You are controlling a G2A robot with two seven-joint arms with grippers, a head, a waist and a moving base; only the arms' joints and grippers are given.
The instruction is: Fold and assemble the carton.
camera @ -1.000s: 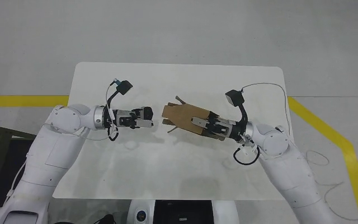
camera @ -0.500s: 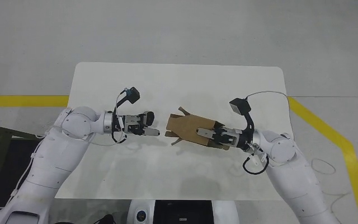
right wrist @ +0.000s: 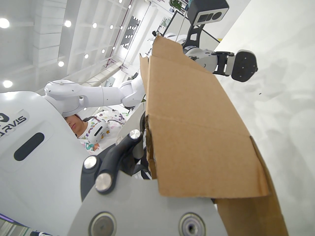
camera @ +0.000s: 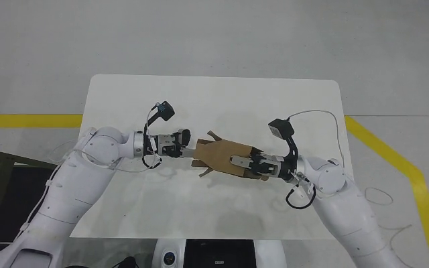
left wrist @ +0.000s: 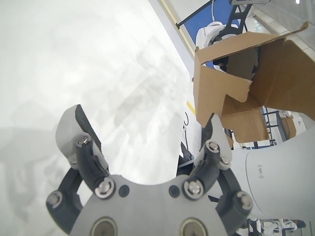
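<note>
Left claw: wide, empty. It has come in from well apart, and one fingertip is now at the carton open-end flap. Right claw: clamped on carton wall, carton held over table centre. Judged: flap folding about to begin; ends not yet closed.

Lab hall: yellow floor tape, ceiling spotlights
</note>
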